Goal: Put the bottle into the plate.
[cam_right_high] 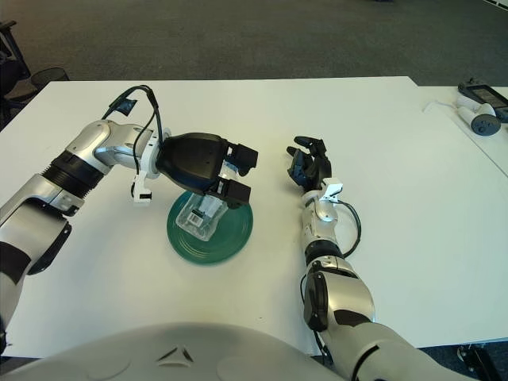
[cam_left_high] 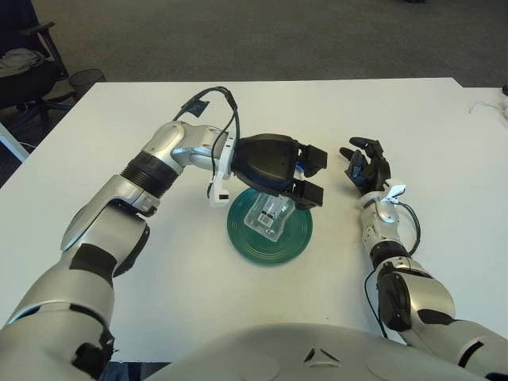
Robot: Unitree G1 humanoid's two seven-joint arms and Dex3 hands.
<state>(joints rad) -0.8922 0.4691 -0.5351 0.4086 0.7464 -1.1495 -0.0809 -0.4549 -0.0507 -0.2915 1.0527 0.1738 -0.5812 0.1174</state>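
I see my left hand [cam_left_high: 278,168] above the round green plate [cam_left_high: 270,236], fingers closed on the clear plastic bottle [cam_left_high: 267,216]. My right hand [cam_left_high: 367,168], fingers loosely spread and holding nothing, shows right of the plate on the smooth white table [cam_left_high: 381,111].

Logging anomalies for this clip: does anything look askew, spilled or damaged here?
Only the clear bottle: it is held tilted over the green plate in the left hand, not upright. No spill or damage shows. The right hand shows right of the plate.

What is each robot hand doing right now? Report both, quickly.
Left robot hand: above the green plate, fingers closed on the clear bottle.
Right robot hand: right of the plate, holding nothing, fingers loosely curled.
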